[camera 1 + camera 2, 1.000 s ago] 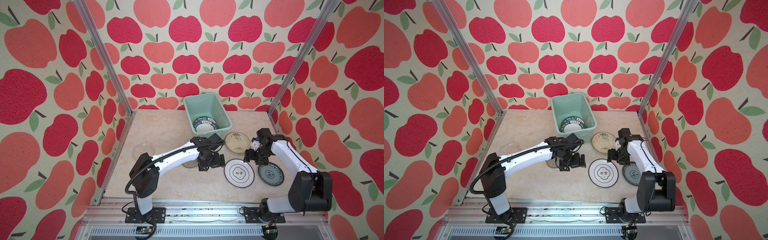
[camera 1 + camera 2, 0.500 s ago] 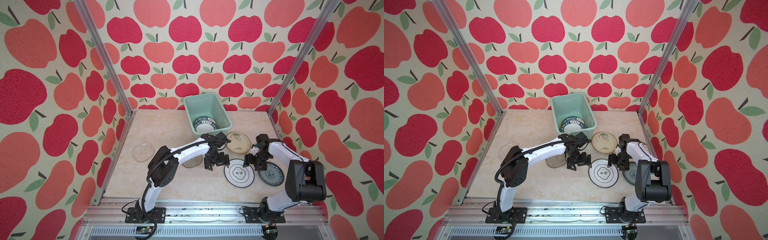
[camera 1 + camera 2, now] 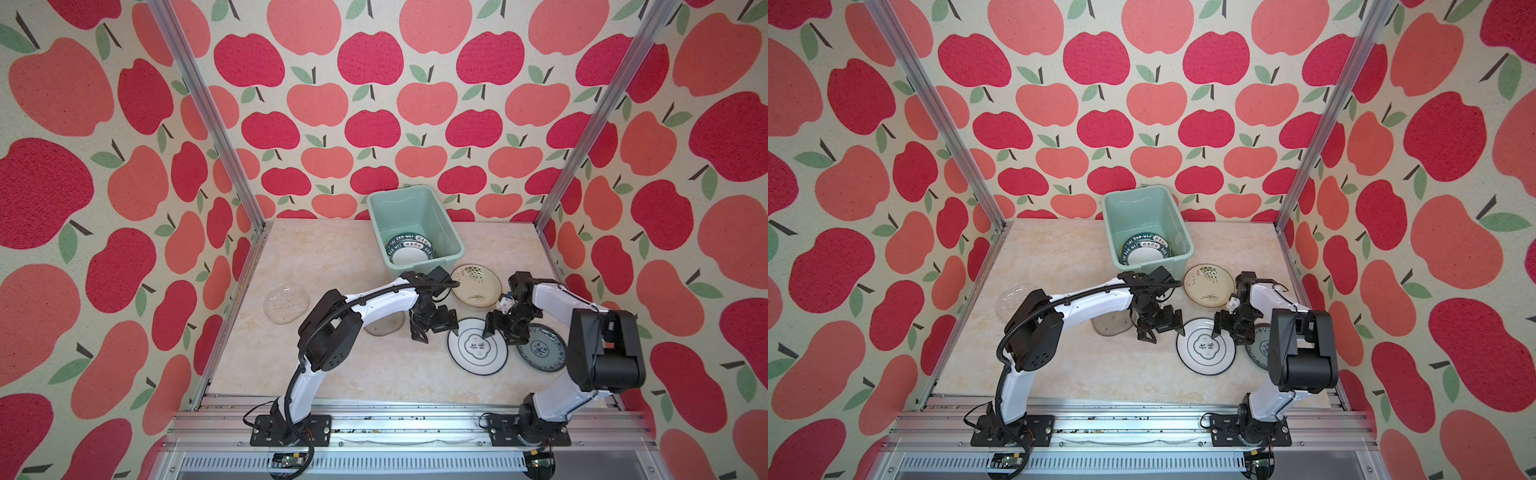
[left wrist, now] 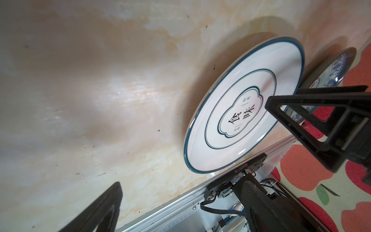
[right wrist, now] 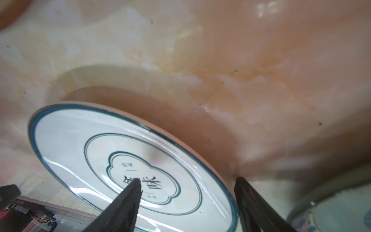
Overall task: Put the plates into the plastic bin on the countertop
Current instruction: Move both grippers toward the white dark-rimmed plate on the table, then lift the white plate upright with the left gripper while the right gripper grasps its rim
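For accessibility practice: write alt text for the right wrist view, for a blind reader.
The right gripper, open, straddles the edge of a green-rimmed white plate on the marble countertop; a blue-patterned plate lies beside it.

A robot lab booth: apple-print walls [image 3: 374, 83] on the left, far and right, aluminium posts [image 3: 209, 116] at the far corners, two arms [image 3: 374, 301] bolted to a rail [image 3: 415, 415] at the near edge of the countertop [image 3: 332, 257].

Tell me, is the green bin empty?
Not empty: in both top views, green-rimmed plates lie inside the mint-green bin, at its near end.
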Motion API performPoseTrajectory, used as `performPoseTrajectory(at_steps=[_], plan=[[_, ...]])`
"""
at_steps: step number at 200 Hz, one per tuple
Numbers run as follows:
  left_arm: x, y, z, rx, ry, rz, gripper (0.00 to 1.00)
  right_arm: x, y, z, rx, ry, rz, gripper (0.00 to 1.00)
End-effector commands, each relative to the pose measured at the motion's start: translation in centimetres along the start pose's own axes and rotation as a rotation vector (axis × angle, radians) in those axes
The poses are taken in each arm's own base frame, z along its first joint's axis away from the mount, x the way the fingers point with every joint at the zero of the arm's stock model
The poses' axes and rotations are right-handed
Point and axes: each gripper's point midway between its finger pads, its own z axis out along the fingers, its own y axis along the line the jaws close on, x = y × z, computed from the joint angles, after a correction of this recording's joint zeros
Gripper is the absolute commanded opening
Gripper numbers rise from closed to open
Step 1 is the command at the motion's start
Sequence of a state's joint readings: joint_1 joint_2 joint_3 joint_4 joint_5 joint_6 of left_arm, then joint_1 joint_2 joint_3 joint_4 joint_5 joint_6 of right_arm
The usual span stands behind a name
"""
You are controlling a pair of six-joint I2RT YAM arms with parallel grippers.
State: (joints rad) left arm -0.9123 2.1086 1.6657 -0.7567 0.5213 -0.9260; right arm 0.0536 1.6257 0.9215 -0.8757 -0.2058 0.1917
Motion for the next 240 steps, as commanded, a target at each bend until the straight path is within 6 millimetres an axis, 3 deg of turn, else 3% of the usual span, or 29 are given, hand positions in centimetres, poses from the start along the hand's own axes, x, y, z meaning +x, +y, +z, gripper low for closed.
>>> performPoseTrajectory(at_steps=[1, 48, 139, 240], plan=[[-0.3, 0.3, 1.0, 0.023, 0.013, -0.017, 0.94, 1.2, 1.2, 0.6, -0.082, 0.035, -0.002, 0.75], [-0.6, 0.7, 1.6, 0.072, 0.005, -0.050, 0.91, 1.9, 2.9, 0.7, -0.166, 0.037, -0.023, 0.72], [-1.0, 0.7, 2.5, 0.176, 0.000, -0.086, 0.77, 2.4, 5.8, 0.3, -0.311, 0.054, -0.047, 0.66], [-1.1, 0.4, 2.2, 0.199, -0.007, -0.077, 0.76, 2.5, 9.5, -3.6, -0.452, -0.030, -0.128, 0.58]])
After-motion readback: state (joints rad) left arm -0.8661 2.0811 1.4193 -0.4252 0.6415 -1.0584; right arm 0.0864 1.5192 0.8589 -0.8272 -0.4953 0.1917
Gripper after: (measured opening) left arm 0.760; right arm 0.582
